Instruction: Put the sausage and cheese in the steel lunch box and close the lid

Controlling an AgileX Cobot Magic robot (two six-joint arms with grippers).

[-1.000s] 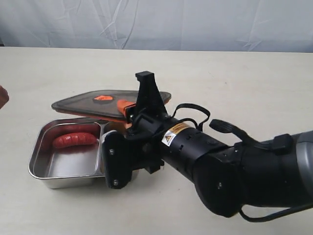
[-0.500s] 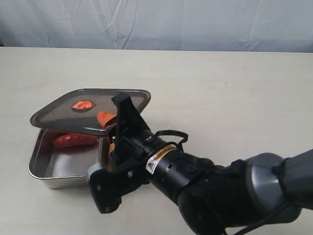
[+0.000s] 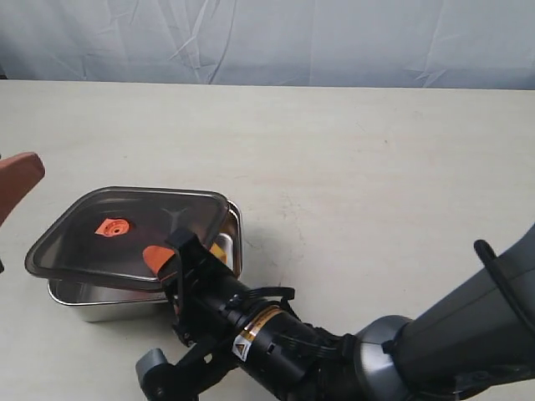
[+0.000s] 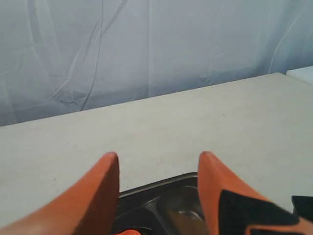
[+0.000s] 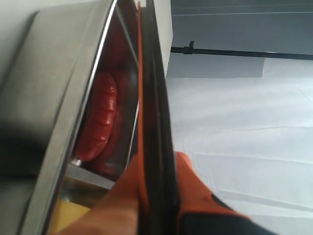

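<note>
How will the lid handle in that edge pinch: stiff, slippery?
Likely stiff: the lid holds flat though the right gripper pinches only one edge. Probably light: it looks thin edge-on in the right wrist view. It might pivot in the grip, being glossy and held off-centre.

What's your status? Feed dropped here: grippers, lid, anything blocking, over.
Right gripper shut on lid, tilted over steel lunch box, not seated. Left gripper open, apart from box. Sausage, cheese inside. No obstruction seen.

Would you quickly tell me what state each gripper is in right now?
Left gripper: open, holding nothing.
Right gripper: closed on the lid.
</note>
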